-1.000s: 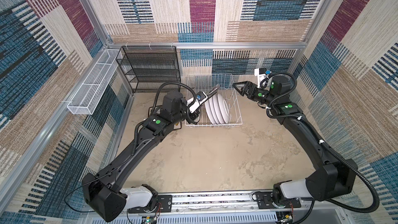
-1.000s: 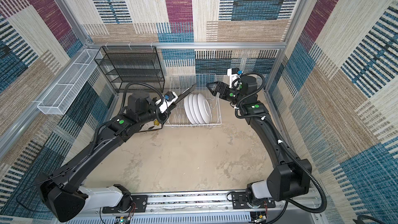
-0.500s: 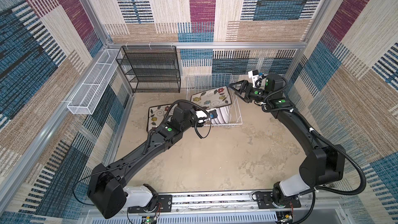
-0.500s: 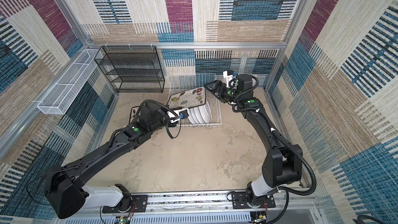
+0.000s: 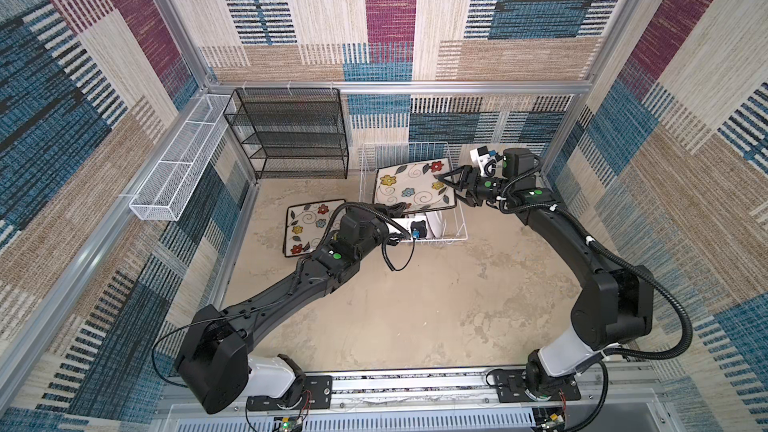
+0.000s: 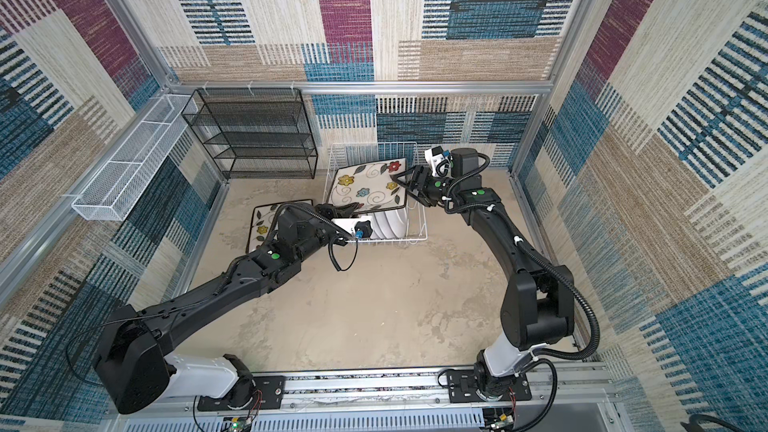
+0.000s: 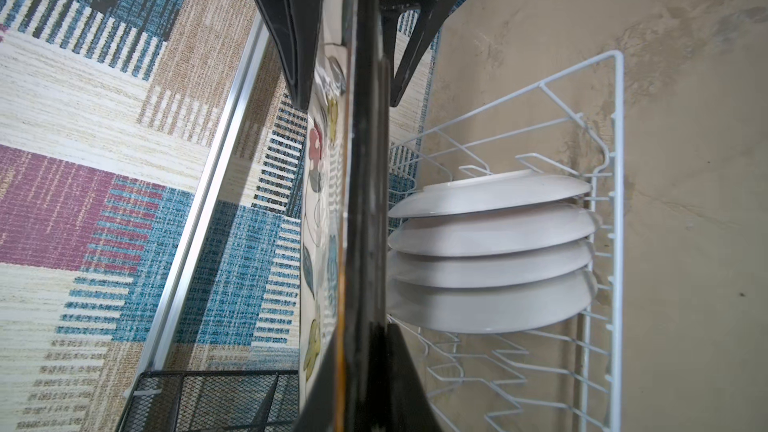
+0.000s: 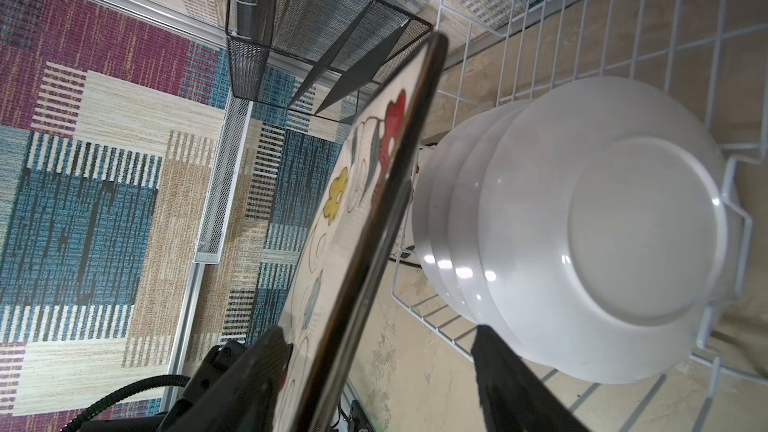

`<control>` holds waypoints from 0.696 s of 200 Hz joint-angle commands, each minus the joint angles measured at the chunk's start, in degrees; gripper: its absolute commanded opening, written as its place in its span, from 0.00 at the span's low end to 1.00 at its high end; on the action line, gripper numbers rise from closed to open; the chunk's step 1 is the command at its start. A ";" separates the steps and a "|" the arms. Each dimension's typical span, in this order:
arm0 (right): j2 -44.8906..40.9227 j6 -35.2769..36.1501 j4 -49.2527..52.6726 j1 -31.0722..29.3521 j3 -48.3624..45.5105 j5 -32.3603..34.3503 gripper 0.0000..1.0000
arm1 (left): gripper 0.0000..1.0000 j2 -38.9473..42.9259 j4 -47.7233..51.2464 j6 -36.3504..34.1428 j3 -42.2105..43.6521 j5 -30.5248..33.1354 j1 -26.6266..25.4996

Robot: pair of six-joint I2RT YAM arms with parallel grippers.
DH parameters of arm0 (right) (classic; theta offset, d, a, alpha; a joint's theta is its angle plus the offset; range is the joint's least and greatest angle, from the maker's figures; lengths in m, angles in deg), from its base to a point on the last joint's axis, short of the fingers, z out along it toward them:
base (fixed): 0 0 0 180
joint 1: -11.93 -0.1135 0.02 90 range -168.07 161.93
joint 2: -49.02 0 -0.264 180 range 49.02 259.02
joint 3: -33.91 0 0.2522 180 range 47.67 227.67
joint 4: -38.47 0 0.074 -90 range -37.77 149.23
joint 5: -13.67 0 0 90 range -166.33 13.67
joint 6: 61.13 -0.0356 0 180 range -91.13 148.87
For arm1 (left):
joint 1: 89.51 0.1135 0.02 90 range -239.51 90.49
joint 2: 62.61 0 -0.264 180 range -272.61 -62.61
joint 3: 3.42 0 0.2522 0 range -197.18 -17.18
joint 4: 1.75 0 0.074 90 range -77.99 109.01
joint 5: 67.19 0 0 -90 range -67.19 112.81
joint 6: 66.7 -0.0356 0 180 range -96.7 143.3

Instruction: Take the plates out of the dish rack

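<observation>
four glossy round white plates (image 7: 490, 234)

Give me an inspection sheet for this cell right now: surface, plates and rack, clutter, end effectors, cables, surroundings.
Surface: mottled beige table, no spills seen.
Job's things: held plate, flowered face up, above the rack; table plate flat, left of the rack; four round plates upright in the rack.
Clutter: black shelf by the back wall; white basket on the left rail.
End effectors: left end effector shut on the held plate's near edge; right end effector open, straddling its right edge.
Cables: black loop hanging from the left wrist; hose at the right arm's base.
Surroundings: patterned walls, aluminium frame.
</observation>
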 commanded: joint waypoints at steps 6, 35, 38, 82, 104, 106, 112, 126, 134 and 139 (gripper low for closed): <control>0.74 0.79 0.50 -0.50 0.84 -2.37 0.68 | 0.00 -0.04 -14.29 -2.97 -0.46 -0.55 -0.35; 1.71 2.75 3.10 -1.07 2.16 -1.19 0.61 | 0.00 -0.64 -14.39 -3.72 -0.69 -0.24 -0.83; 1.85 2.88 3.22 -1.15 2.21 -1.28 0.61 | 0.00 -0.74 -14.53 -3.62 -0.69 -0.24 -0.94; 2.88 2.99 3.46 -2.02 2.46 -3.13 0.51 | 0.00 -1.61 -14.70 -4.52 -0.54 0.24 -1.33; 2.89 2.90 3.20 -2.09 2.39 -3.69 0.45 | 0.00 -2.06 -15.05 -4.54 -0.75 0.80 -1.42; 2.81 2.84 3.17 -2.12 2.32 -3.67 0.44 | 0.00 -2.07 -15.02 -4.53 -0.77 0.88 -1.45; 2.74 2.67 2.83 -2.13 2.18 -3.78 0.40 | 0.00 -2.16 -15.13 -4.48 -0.78 1.01 -1.43; 2.23 1.93 1.41 -2.12 1.31 -3.99 0.32 | 0.00 -2.42 -15.58 -4.71 -0.69 1.55 -1.46; 2.03 1.61 0.80 -2.11 1.08 -4.24 0.29 | 0.00 -2.61 -15.78 -4.95 -0.54 1.90 -1.44; 2.00 1.54 0.64 -2.11 0.99 -4.36 0.26 | 0.00 -2.73 -15.97 -4.94 -0.51 2.14 -1.46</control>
